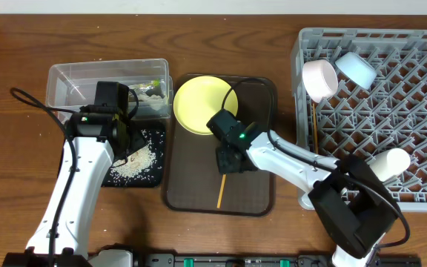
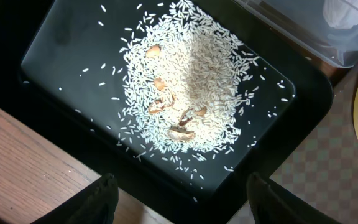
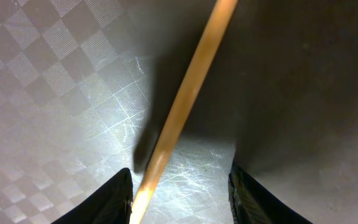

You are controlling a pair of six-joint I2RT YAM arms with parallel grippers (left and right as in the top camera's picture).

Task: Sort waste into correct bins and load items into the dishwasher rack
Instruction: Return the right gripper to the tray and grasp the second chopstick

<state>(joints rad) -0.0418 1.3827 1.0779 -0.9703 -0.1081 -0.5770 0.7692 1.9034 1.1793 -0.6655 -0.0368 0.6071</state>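
Note:
White rice scraps [image 2: 191, 81] lie heaped in the black tray [image 2: 61, 56]. My left gripper [image 2: 182, 205] hangs open above the tray's near corner, holding nothing. The crumpled wrapper [image 1: 150, 89] lies in the clear tub [image 1: 110, 85]. On the brown serving tray [image 1: 254, 185] a yellow plate [image 1: 202, 104] sits at the back. One wooden chopstick [image 3: 185, 99] lies there too. My right gripper [image 3: 179, 199] is open just over it, the stick passing close to the left finger [image 3: 114, 199]. The grey rack [image 1: 421, 111] holds a white bowl [image 1: 319, 78], a light blue bowl [image 1: 356, 68], a white cup [image 1: 391, 163] and another chopstick [image 1: 315, 126].
The clear tub stands right behind the black tray, both left of the brown serving tray. The rack fills the right side of the table. Bare wood [image 1: 21, 148] lies to the far left and along the front edge.

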